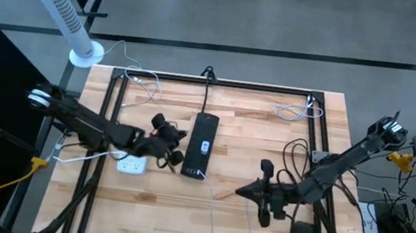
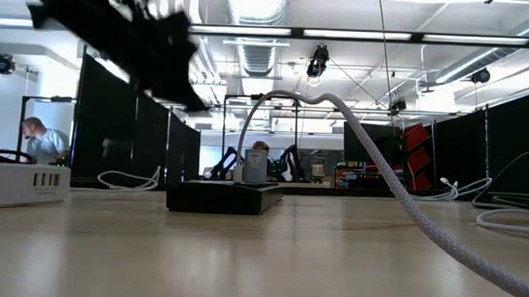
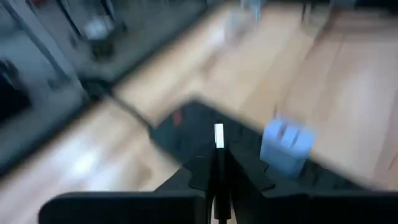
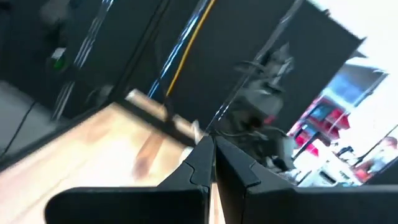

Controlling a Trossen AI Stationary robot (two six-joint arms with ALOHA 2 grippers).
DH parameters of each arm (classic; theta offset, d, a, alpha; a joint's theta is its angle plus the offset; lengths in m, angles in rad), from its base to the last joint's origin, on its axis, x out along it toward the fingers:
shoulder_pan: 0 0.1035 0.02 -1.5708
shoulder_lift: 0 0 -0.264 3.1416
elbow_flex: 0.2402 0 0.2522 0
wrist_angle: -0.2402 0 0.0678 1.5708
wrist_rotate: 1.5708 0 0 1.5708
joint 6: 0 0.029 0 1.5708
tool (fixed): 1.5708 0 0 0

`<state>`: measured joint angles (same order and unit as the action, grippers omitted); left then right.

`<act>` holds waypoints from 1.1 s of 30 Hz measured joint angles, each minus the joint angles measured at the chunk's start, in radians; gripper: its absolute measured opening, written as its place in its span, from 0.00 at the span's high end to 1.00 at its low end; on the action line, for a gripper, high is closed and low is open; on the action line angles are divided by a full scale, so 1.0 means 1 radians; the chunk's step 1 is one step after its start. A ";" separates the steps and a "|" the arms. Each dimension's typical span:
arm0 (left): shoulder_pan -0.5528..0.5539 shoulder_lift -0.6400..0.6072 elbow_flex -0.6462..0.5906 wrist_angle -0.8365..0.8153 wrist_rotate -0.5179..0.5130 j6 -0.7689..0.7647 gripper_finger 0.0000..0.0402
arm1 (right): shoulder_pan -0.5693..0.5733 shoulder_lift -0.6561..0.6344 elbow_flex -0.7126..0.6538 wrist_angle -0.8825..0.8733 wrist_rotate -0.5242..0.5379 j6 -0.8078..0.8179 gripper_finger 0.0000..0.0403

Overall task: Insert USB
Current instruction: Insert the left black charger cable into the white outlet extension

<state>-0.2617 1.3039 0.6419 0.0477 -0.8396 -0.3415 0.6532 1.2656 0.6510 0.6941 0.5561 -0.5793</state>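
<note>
L gripper [image 3: 219, 163] pinched shut on USB plug [image 3: 219, 135] over power strip [image 1: 202, 145]; plug's small, stiff, slippery w/ floppy cable, so hold by shell; R gripper [image 4: 214, 163] shut, empty.

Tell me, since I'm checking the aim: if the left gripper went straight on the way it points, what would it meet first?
Probably the black power strip. The left gripper, shut on a small metal plug, points at it, beside the pale blue block. Depth is unclear.
</note>
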 joint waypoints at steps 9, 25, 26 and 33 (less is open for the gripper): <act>-0.228 -0.081 -0.037 0.521 -0.118 0.385 0.95 | -0.186 0.150 -0.045 0.229 -0.263 0.230 1.00; -0.233 0.105 -0.033 1.097 0.364 0.654 0.95 | -0.285 0.612 0.132 0.732 -0.505 0.328 0.76; -0.233 0.106 -0.033 1.097 0.377 0.650 0.95 | -0.285 0.636 0.147 0.762 -0.504 0.336 0.74; -0.227 0.166 -0.029 1.142 0.405 0.639 0.95 | -0.284 0.746 0.252 0.799 -0.431 0.355 0.64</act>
<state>-0.4889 1.4698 0.6132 1.1894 -0.4343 0.2977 0.3687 2.0117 0.9032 1.4933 0.1255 -0.2247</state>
